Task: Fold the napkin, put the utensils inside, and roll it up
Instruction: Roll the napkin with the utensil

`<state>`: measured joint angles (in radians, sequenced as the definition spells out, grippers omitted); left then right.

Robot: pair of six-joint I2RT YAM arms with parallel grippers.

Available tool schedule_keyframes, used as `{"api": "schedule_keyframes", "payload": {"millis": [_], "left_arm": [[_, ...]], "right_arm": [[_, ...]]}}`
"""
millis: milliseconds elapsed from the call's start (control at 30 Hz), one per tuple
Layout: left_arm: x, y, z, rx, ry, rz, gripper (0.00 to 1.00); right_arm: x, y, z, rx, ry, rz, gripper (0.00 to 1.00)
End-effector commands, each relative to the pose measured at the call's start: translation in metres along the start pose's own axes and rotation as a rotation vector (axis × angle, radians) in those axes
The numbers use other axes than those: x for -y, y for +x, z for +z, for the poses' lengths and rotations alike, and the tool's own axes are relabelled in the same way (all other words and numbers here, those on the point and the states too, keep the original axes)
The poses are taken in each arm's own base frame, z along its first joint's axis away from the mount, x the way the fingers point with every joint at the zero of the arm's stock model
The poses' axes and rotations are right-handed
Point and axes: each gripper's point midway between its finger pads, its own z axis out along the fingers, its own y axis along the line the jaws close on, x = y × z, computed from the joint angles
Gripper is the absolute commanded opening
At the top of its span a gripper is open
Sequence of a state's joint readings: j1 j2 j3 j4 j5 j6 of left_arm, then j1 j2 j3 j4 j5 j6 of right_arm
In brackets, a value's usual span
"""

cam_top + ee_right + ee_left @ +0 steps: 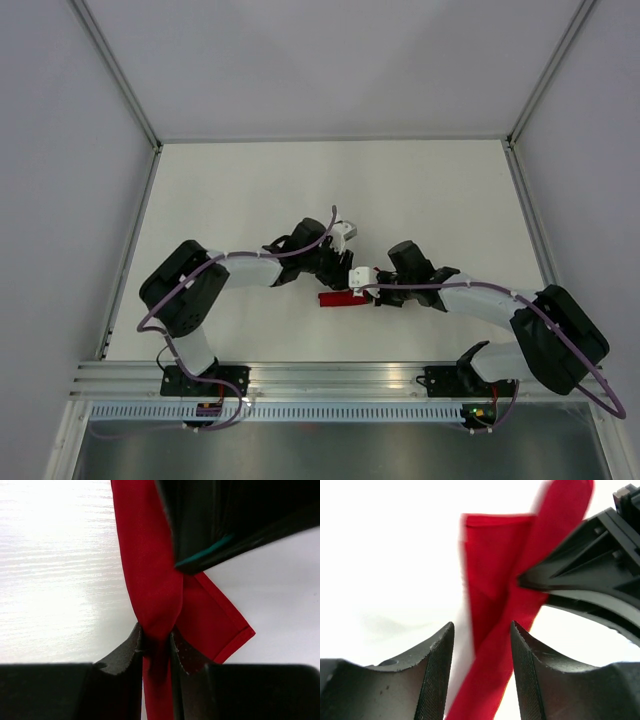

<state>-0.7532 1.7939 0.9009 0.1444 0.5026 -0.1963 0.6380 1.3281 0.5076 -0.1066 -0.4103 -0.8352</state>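
Within right end effector [156,646]: napkin [150,570], pinched tight.

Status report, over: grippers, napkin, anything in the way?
Left gripper open, straddling shiny red cloth napkin bunched into a strip. Right gripper shut on napkin. Utensil not in sight. Grippers crowd each other.

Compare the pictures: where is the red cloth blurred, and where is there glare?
Left wrist view: the shiny red cloth napkin is smeared along its left edge, and the white table is washed out. Right wrist view: the napkin is crisp, with glare on the table's left. Top view: soft, even light.
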Motion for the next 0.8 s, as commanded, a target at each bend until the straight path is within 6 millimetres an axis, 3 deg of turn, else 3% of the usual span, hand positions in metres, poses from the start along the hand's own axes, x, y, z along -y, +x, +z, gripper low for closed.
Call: {"api": "schedule_keyframes", "payload": {"millis": [0, 67, 100, 133, 167, 200, 267, 400, 433, 500, 633, 767], "left_arm": [[-0.026, -0.056, -0.028, 0.303, -0.221, 0.050, 0.55], [-0.027, -0.051, -0.043, 0.362, -0.246, 0.068, 0.56], [-0.024, -0.067, -0.051, 0.458, -0.252, 0.094, 0.56], [-0.022, -0.069, -0.057, 0.497, -0.253, 0.105, 0.56], [-0.021, -0.057, -0.063, 0.523, -0.247, 0.118, 0.56], [-0.014, -0.072, -0.074, 0.623, -0.239, 0.159, 0.56], [-0.013, -0.059, -0.079, 0.645, -0.256, 0.183, 0.57], [-0.006, -0.059, -0.090, 0.706, -0.375, 0.317, 0.58], [0.007, -0.055, -0.085, 0.697, -0.367, 0.359, 0.59], [0.010, -0.052, -0.082, 0.676, -0.428, 0.459, 0.59], [0.038, -0.041, -0.058, 0.589, -0.392, 0.592, 0.60], [0.051, -0.024, -0.034, 0.458, -0.358, 0.745, 0.64]], "right_arm": [[-0.034, 0.016, -0.001, -0.065, -0.169, 0.076, 0.01], [-0.035, 0.014, -0.001, -0.061, -0.202, 0.092, 0.01], [-0.039, 0.015, -0.002, -0.070, -0.231, 0.098, 0.01], [-0.041, 0.015, -0.003, -0.071, -0.248, 0.109, 0.00], [-0.040, 0.011, -0.002, -0.060, -0.274, 0.119, 0.00], [-0.046, 0.013, -0.004, -0.073, -0.312, 0.141, 0.01], [-0.041, 0.014, -0.003, -0.078, -0.347, 0.157, 0.00], [-0.042, 0.020, -0.004, -0.101, -0.427, 0.213, 0.00], [-0.041, 0.021, -0.004, -0.107, -0.434, 0.224, 0.01], [-0.039, 0.024, -0.001, -0.122, -0.468, 0.240, 0.00], [-0.033, 0.028, 0.005, -0.141, -0.517, 0.282, 0.01], [-0.030, 0.031, 0.005, -0.148, -0.562, 0.323, 0.01]]}}
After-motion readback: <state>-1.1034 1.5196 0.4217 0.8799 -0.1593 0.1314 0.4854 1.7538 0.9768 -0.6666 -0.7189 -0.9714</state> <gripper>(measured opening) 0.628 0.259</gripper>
